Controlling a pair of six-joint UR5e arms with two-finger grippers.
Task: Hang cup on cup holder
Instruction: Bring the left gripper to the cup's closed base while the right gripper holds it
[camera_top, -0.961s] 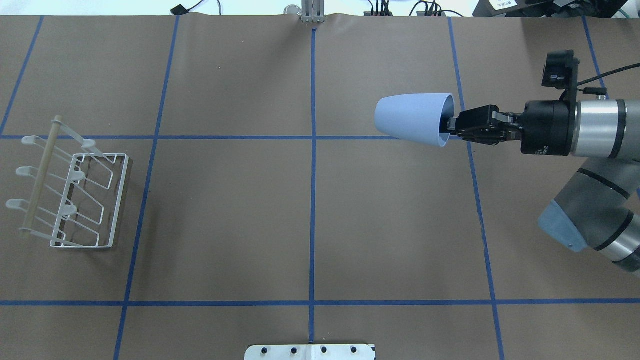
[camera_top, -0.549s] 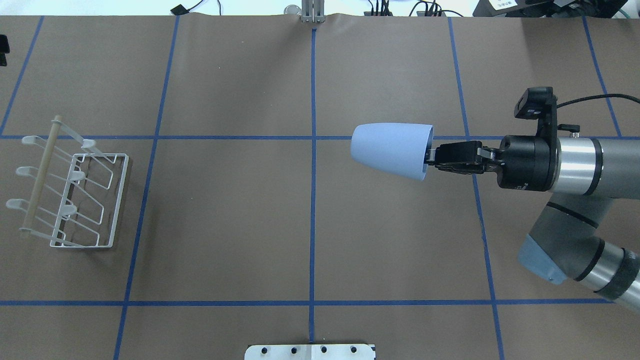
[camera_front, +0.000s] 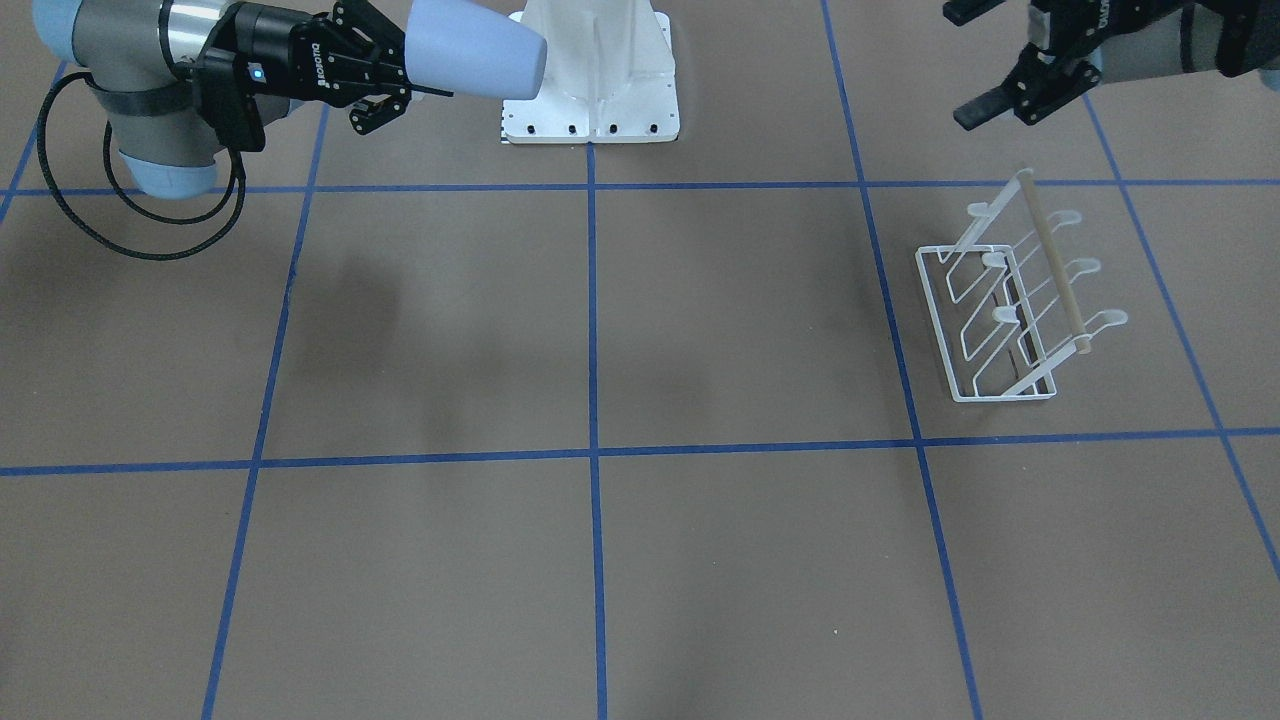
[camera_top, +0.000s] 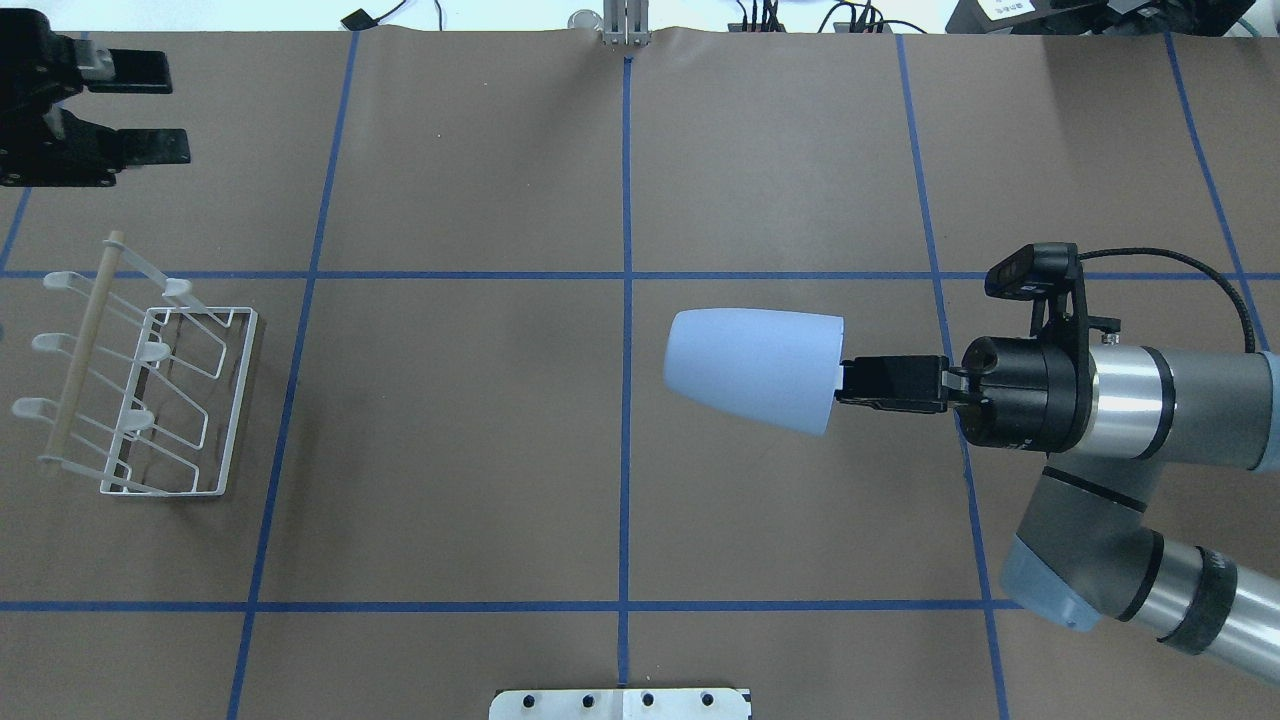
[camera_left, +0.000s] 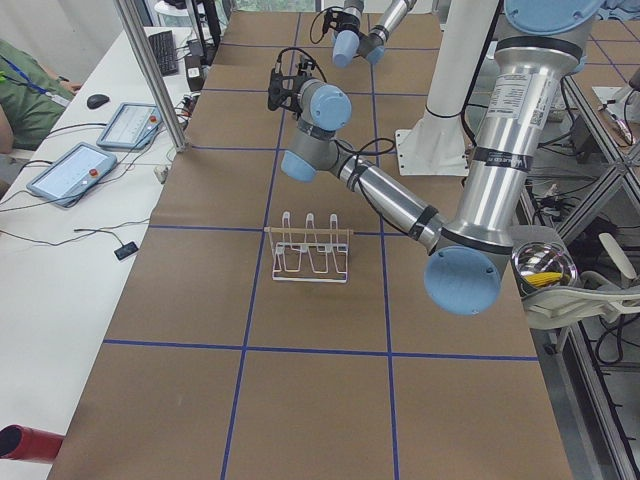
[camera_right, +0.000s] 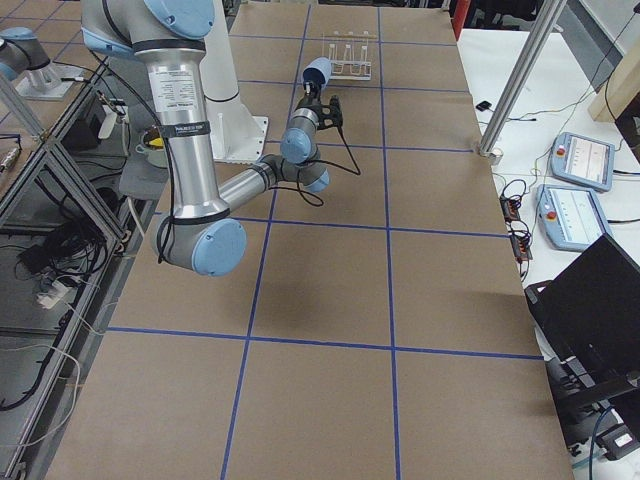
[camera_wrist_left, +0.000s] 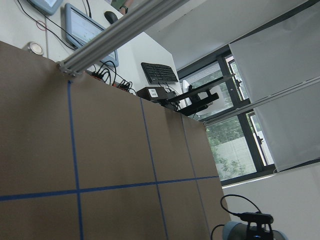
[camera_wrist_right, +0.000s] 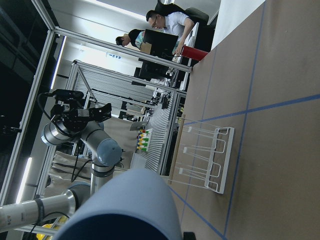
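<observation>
The light-blue cup (camera_top: 750, 370) lies on its side in the air, right of the table's middle, bottom end pointing toward the rack. My right gripper (camera_top: 845, 385) is shut on its rim; both also show in the front view, the cup (camera_front: 475, 50) and the gripper (camera_front: 400, 75). The cup fills the bottom of the right wrist view (camera_wrist_right: 125, 205). The white wire cup holder (camera_top: 150, 390) with its wooden rod stands at the far left of the table, empty (camera_front: 1010, 300). My left gripper (camera_top: 155, 110) is open and empty, beyond the rack.
The white robot base plate (camera_front: 590, 80) sits at the table's near edge by the robot. Blue tape lines (camera_top: 626, 300) grid the brown table. Tablets (camera_left: 75, 170) and cables lie on the side bench beyond the far edge.
My right arm has carried the cup leftward and toward the robot's side of the table. My left gripper has come into the overhead view at the top left, open.
</observation>
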